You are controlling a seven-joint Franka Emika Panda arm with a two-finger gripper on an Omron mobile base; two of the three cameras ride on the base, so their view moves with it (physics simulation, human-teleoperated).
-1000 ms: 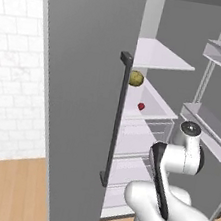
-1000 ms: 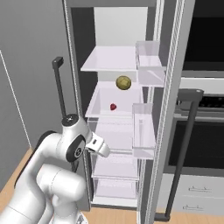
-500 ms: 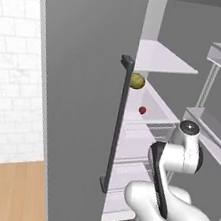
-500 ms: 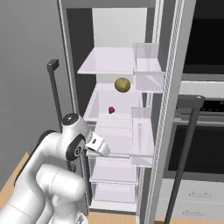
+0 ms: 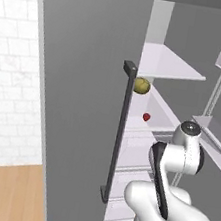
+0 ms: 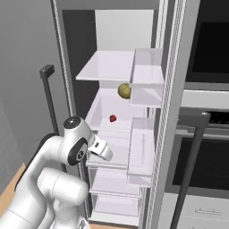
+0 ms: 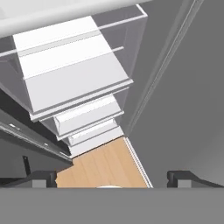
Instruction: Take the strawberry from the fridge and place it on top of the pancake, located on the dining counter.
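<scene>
A round yellow-green fruit [image 5: 141,85] is seen on a white shelf, well inside, just under the shelf above. In the right base view the same fruit [image 6: 124,91] is partly hidden by a clear bin. A white brick wall [image 5: 13,67] is shown at the left, above a light wood floor [image 5: 8,192]. A black-windowed oven [image 6: 210,44] is set at the right, with a dark bar handle [image 6: 190,161] slanting before it. The wood floor [image 7: 103,168] is also seen from the hand view.
</scene>
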